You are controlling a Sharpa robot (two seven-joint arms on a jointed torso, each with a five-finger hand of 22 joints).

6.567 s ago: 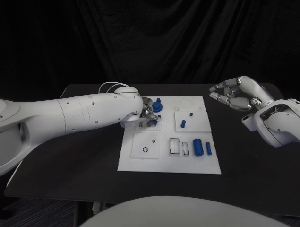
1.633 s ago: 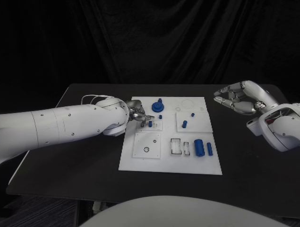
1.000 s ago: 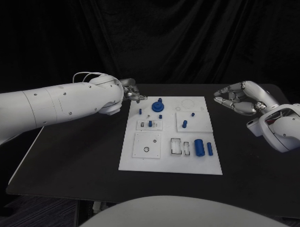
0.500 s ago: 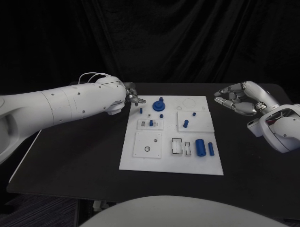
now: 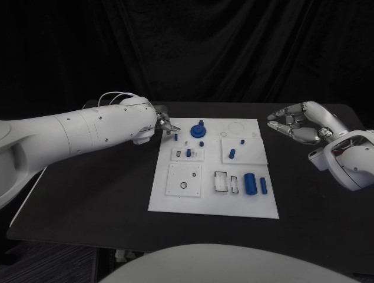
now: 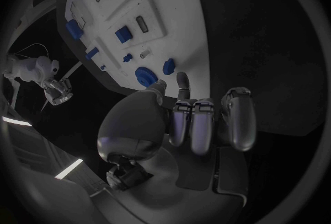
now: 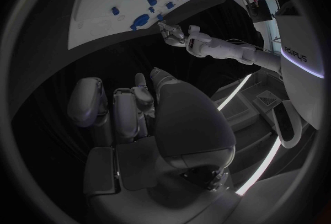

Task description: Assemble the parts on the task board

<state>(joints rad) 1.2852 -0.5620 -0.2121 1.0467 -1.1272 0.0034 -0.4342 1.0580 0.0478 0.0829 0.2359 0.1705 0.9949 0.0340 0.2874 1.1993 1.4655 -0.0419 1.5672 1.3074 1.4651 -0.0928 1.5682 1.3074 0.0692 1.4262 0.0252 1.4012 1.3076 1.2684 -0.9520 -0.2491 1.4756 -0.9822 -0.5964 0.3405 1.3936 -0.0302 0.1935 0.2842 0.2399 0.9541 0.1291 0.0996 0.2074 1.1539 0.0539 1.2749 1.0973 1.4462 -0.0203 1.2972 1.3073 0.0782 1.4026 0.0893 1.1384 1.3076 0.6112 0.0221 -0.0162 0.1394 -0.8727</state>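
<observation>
The left silver many-fingered hand hangs over the black counter just off the far left corner of the white rectangular task board, at about ten o'clock from the board's middle; its fingers are curled in and hold nothing. The small blue plastic parts sit on the board, which lies mid-counter. At two o'clock, well apart from the board, the right silver hand hovers with fingers curled in, empty.

Robot lab — black drapes, black table — staged test bench.
</observation>
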